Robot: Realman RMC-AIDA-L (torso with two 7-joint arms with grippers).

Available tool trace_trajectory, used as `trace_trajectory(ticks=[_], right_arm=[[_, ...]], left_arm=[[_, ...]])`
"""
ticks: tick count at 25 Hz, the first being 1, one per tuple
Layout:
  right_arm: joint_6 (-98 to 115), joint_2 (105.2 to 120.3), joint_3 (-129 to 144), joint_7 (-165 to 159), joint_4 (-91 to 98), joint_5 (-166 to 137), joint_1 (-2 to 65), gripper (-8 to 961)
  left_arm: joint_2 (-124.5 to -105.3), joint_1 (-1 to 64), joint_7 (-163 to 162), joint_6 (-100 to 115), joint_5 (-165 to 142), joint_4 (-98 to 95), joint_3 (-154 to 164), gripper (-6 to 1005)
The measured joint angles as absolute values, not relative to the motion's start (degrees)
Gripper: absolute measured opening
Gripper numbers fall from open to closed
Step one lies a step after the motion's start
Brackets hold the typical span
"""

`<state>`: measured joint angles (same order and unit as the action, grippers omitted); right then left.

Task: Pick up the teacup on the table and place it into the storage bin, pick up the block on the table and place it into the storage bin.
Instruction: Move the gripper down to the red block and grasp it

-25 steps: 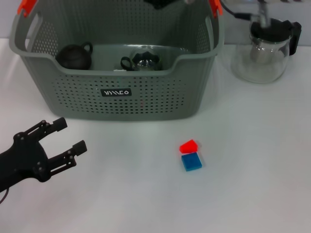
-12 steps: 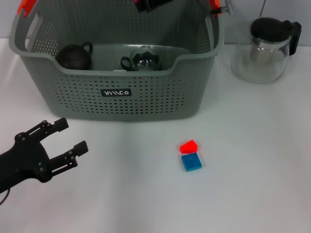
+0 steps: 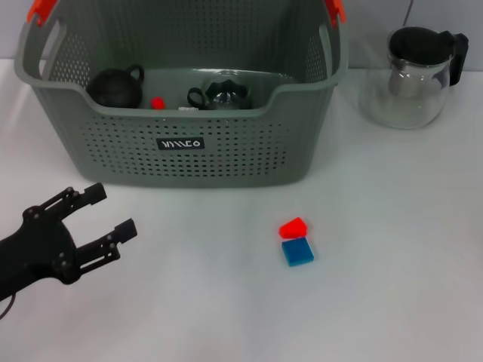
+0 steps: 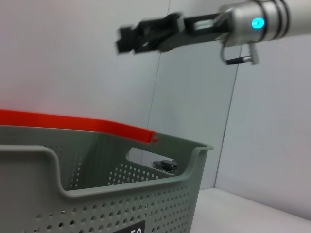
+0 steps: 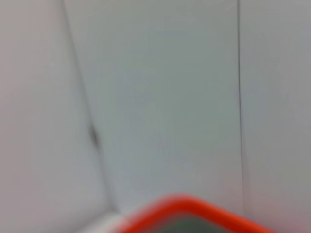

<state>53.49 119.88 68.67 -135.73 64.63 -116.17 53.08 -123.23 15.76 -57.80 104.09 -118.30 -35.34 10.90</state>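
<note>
The grey perforated storage bin (image 3: 226,154) stands at the back of the table. It holds a dark teapot (image 3: 115,87), a glass teacup (image 3: 220,95) and a small red block (image 3: 157,102). A red block (image 3: 293,226) and a blue block (image 3: 297,250) lie one behind the other on the table in front of the bin. My left gripper (image 3: 96,217) is open and empty, low at the front left. My right gripper (image 4: 127,40) shows only in the left wrist view, high above the bin (image 4: 121,194), open with nothing in it.
A glass pitcher with a black lid (image 3: 411,75) stands to the right of the bin. The bin has orange handle clips (image 3: 41,10). White table surface (image 3: 392,286) lies around the two blocks.
My right gripper has left the head view, rising from above the bin. A small red block now lies inside the bin between the teapot and the teacup. The left arm has not moved.
</note>
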Motion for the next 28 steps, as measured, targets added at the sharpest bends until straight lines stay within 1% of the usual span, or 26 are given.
trace_trajectory(ticks=[2,5,9,11,12,13,14,17,18,23,28], right_arm=[[58.2,119.26,68.0,-131.5,69.3,-108.4,48.2,550],[72.4,118.09,66.1,-129.0,76.5,-103.0,41.5,688],[90.6,116.85,64.2,-133.1,83.9,-108.5,36.7,668],[98.1,116.67,64.0,-135.6,86.4,-114.6,35.8,669],[100.5,116.73,64.0,-136.4,87.2,-117.1,35.6,669],[104.3,117.56,64.9,-138.2,87.6,-125.3,35.9,669],[104.3,117.56,64.9,-138.2,87.6,-125.3,35.9,669],[105.6,119.85,69.1,-139.3,85.5,-138.2,37.2,669],[105.0,120.39,71.4,-139.6,84.2,-141.0,37.7,669],[97.2,120.41,85.3,-142.6,77.7,-144.0,40.2,668],[92.3,120.56,90.6,-144.1,72.0,-144.3,43.4,669]], left_arm=[[-123.22,15.7,-57.8,104.1,-118.3,-35.4,10.9,826],[-123.21,15.7,-57.9,104.2,-118.3,-35.5,10.9,826],[-123.11,15.8,-58.0,104.1,-118.3,-35.5,10.9,826],[-123.05,16.1,-58.1,104.1,-118.3,-35.5,10.9,826],[-123.05,16.1,-58.1,104.0,-118.3,-35.5,10.9,826],[-123.04,16.2,-58.1,104.0,-118.3,-35.5,10.9,826],[-123.04,16.3,-58.1,103.9,-118.3,-35.5,11.0,826],[-123.04,16.4,-58.2,103.7,-118.3,-35.5,11.0,826],[-123.05,16.6,-58.2,103.6,-118.4,-35.4,11.1,826],[-123.09,16.7,-58.2,103.5,-118.4,-35.3,11.1,826],[-123.17,16.8,-58.1,103.5,-118.6,-35.3,11.0,826]])
